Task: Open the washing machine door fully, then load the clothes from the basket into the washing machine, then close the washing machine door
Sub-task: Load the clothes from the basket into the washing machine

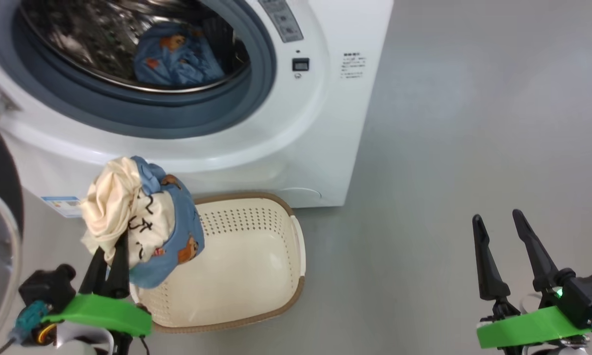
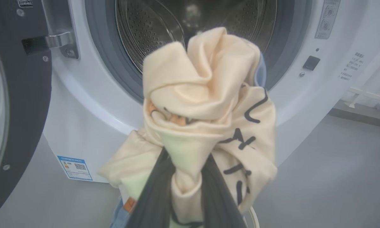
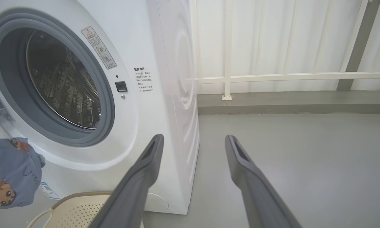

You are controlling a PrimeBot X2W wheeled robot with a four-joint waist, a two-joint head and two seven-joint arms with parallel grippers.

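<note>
Your left gripper (image 1: 109, 251) pinched the cream-and-blue clothes bundle (image 1: 138, 217) just in front of the washing machine (image 1: 286, 148); the basket (image 1: 241, 217) sat at its foot; your right gripper (image 1: 497, 217) stood spread, off to its right

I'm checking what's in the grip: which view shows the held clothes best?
The head view: the whole bundle of clothes, cream and blue, clamped in the left tool. Left wrist view: mostly cream. Right wrist view: a blue edge.
</note>
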